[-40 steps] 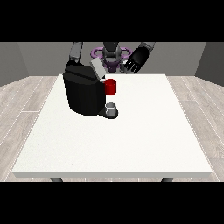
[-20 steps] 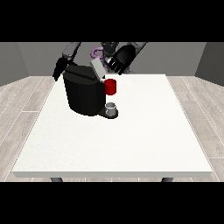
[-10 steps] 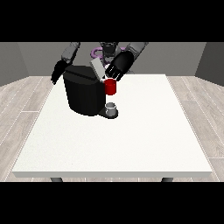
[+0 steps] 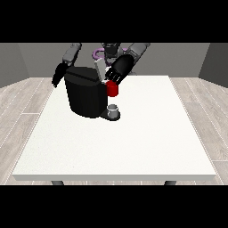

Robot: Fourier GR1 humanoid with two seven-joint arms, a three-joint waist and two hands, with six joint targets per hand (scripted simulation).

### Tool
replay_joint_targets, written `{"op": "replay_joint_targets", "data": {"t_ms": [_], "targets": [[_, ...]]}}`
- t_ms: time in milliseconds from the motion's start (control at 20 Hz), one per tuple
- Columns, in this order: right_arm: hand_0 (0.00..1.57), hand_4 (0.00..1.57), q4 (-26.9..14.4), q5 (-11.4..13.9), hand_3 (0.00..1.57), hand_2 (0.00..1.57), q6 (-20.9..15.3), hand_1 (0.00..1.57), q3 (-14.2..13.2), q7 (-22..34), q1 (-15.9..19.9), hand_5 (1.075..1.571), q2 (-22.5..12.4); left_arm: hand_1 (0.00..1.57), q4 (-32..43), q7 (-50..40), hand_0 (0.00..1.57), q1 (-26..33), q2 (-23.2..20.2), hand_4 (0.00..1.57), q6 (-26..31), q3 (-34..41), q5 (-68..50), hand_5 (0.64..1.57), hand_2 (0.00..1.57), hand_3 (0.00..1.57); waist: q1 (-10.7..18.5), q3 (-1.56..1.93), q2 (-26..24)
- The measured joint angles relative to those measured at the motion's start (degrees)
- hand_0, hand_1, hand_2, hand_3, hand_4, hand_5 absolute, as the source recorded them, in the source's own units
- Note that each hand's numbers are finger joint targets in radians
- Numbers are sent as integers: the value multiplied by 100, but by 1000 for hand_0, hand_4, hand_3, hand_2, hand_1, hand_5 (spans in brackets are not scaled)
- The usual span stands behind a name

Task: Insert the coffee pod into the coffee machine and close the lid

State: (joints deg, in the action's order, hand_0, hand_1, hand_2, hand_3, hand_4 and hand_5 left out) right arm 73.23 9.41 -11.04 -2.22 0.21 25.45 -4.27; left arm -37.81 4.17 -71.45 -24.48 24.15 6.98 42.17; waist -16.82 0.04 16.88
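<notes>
Cup (image 4: 114, 109) under coffee machine (image 4: 86, 92) spout

A plain indoor room, bare like a test space, is shown. A white table (image 4: 133, 142) is set on pale wood-plank flooring (image 4: 22, 107), and grey walls (image 4: 178, 58) are seen behind the table. A black coffee machine (image 4: 84, 95) is placed on the table.
</notes>
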Motion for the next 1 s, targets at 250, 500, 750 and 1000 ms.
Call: {"op": "replay_joint_targets", "data": {"t_ms": [250, 500, 750, 1000], "targets": [[0, 0, 27, 47, 0, 0, -75, 0, 27, 89, 63, 1571, 59, 1231, 87, 52, 1231, -94, -53, 389, 18, 20, 23, 1571, 1267, 1211, -15, -3, 37], [0, 0, -19, -27, 0, 0, 19, 0, -57, -20, 51, 1571, -29, 1217, 88, 159, 1217, -122, -118, 357, -82, 43, 54, 1571, 1242, 1195, -27, -3, 112], [0, 0, -9, -12, 0, 0, 33, 0, -55, 21, 107, 1571, -55, 1241, 119, 196, 1241, -208, -166, 290, -210, 57, 113, 1571, 1255, 1199, -72, -3, 156], [0, 0, -32, -13, 0, 0, 9, 0, -85, 80, 224, 1571, -55, 1212, 111, 232, 1212, -228, -166, 0, -336, -97, 313, 1571, 1225, 1100, -63, -2, 165]]}}
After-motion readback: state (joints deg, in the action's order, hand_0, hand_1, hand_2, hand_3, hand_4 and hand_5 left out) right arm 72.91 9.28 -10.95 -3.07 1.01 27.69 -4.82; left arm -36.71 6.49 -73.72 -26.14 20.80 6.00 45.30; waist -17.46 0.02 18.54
